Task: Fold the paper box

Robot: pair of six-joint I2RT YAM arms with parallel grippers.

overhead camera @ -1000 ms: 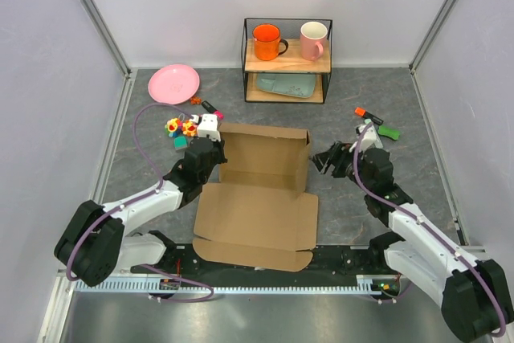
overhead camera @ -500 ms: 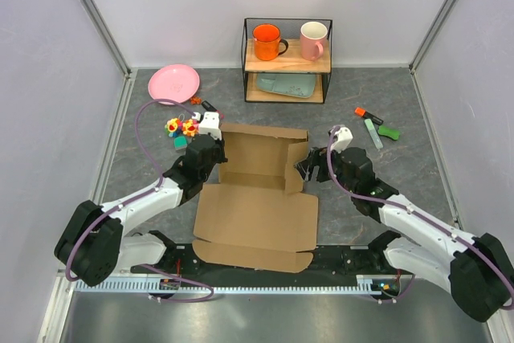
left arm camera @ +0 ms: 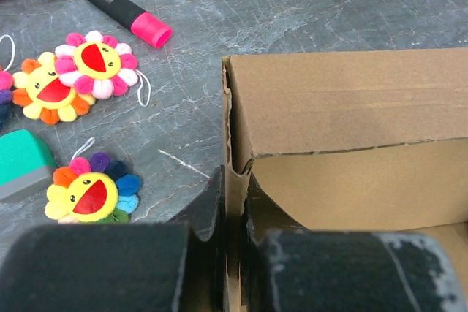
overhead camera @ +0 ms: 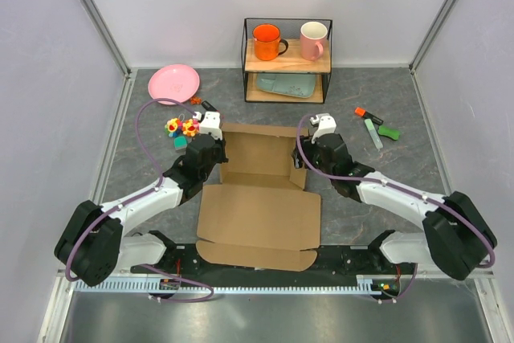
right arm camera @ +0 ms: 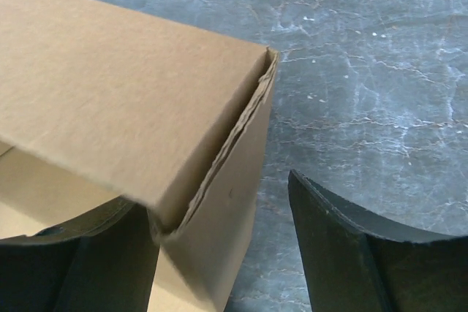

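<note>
1. The paper box (overhead camera: 261,198) lies on the grey desk (overhead camera: 401,94), just on the near side of the wire rack (overhead camera: 287,60). Its broad lid panel lies flat, stretching away from the rack, while its back and side walls stand up.
2. The left hand (left arm camera: 232,180) is pressed together on the box's left wall. One finger is inside and one outside, close to the corner nearest the rack.
3. The right hand (right arm camera: 219,246) is spread and straddles the box's right wall. One finger is inside the box, and the other is outside, apart from the cardboard.
4. On the rack's top shelf stand an orange mug (overhead camera: 266,41) and a pink mug (overhead camera: 313,39).
5. Left of the rack lies a pink plate (overhead camera: 173,83).
6. Nearer than the rack and to its left lie bright flower toys (left arm camera: 95,60) and a black marker with a pink cap (left arm camera: 126,12).
7. Right of the rack and a little nearer lie a few more markers (overhead camera: 369,115).
</note>
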